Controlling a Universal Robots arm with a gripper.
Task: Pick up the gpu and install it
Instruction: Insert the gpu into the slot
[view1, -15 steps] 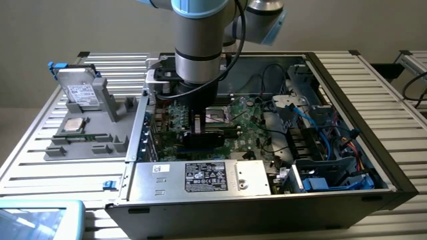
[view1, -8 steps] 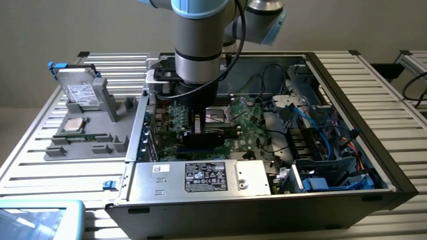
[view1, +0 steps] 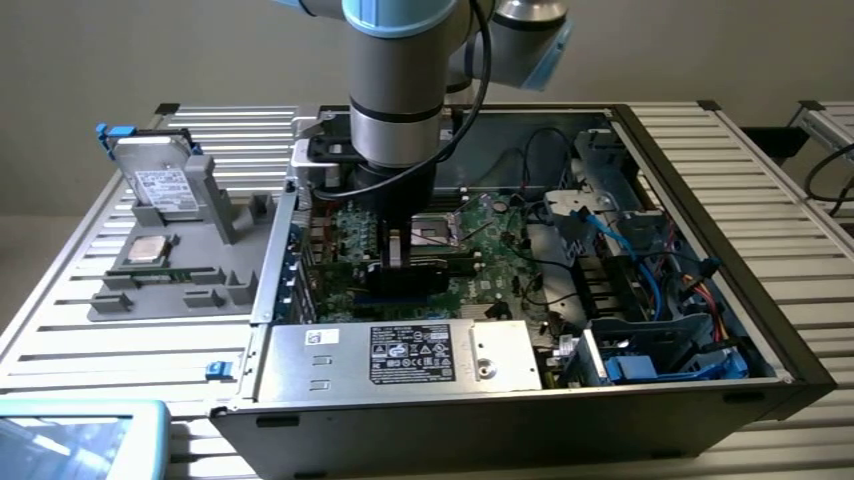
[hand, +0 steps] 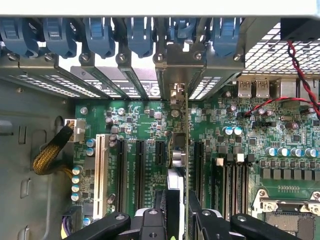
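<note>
The gripper (hand: 181, 220) is clenched on the gpu (hand: 186, 150), its two dark fingers (hand: 162, 210) pressing either side of the thin card, which the wrist view catches edge-on, standing upright above the green motherboard (hand: 135, 125). In the exterior view the gripper (view1: 396, 262) hangs inside the open computer case (view1: 747, 300), with the gpu (view1: 404, 277) showing as a dark block just under the fingers and low over the board. The card's metal bracket end points toward the row of rear slot covers (hand: 125, 82) and their blue retaining clips (hand: 100, 35), and its lower edge runs along the black expansion slots (hand: 140, 165); whether it is already touching a slot or hovering just above cannot be told. Judged from this, picking up is done and the installing step is in hand. Seating appears to call for the card's edge to line up squarely with one slot and its bracket with the open bay at the rear, then a straight press down without tilt, since neighbouring slots lie just beside it. Outside the case, on the exterior view's left, a grey hard drive (view1: 163, 180) stands on the parts tray (view1: 174, 290), well apart from the work.
</note>
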